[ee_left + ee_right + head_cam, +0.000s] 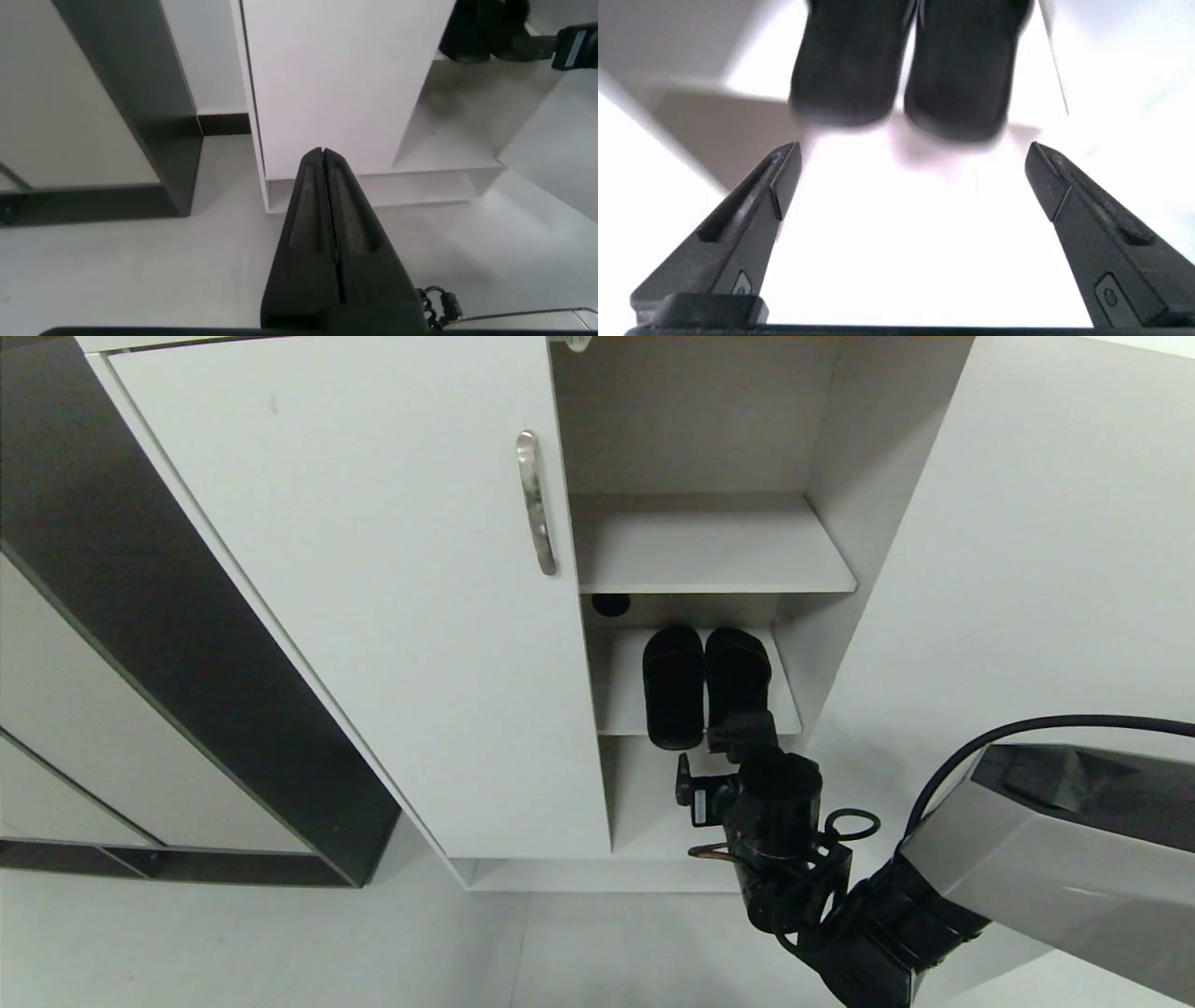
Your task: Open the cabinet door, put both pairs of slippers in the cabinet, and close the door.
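Observation:
A pair of black slippers [705,683] lies side by side on the middle shelf [624,695] of the white cabinet, toes pointing inward. The cabinet's right door [1055,569] stands swung open; the left door [373,597] with its metal handle [537,504] is closed. My right gripper [740,730] hovers just in front of the slippers' heels, open, with nothing between its fingers [775,177]. In the right wrist view the slippers [910,56] sit just beyond the open gripper [915,159]. My left gripper [322,163] is shut and empty, low over the floor, facing the cabinet's base.
An upper shelf [709,546] and a bottom shelf [653,803] are bare. A dark vertical panel [187,644] flanks the cabinet on the left. Pale floor [280,943] spreads in front. The open door bounds the space on my right arm's side.

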